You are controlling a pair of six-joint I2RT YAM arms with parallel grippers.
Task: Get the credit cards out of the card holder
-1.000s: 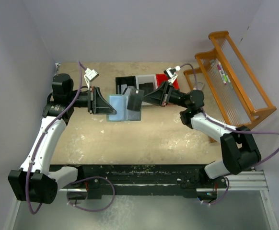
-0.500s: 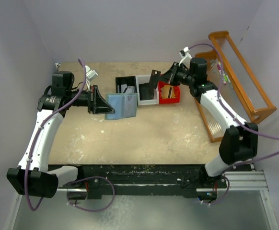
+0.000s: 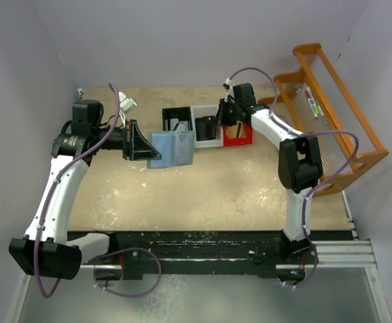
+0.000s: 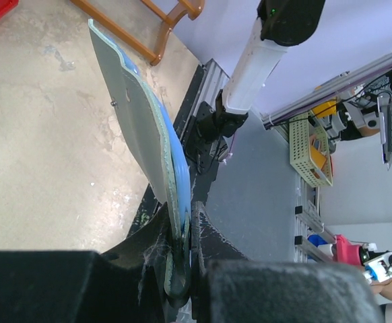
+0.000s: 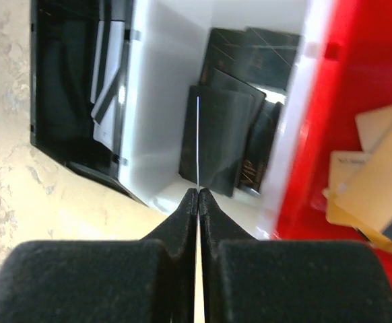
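My left gripper (image 3: 141, 142) is shut on the edge of the pale teal card holder (image 3: 172, 149) and holds it open above the table, in front of the black bin. In the left wrist view the card holder (image 4: 137, 128) stands edge-on, clamped between the jaws of my left gripper (image 4: 182, 237). My right gripper (image 3: 215, 122) hangs over the white bin, shut on a dark card (image 3: 205, 126). In the right wrist view that card (image 5: 197, 138) is a thin pale line edge-on, rising from my right gripper (image 5: 198, 192).
Three bins stand in a row at the back: black (image 3: 178, 114) with grey cards (image 5: 108, 74), white (image 5: 162, 81) with dark cards (image 5: 246, 60), red (image 3: 240, 139) with tan cards (image 5: 378, 178). An orange wooden rack (image 3: 331, 114) stands at the right.
My right gripper has left the card holder with a dark card, swung right toward the red bin, then back left over the white bin. The left gripper and card holder have barely moved.
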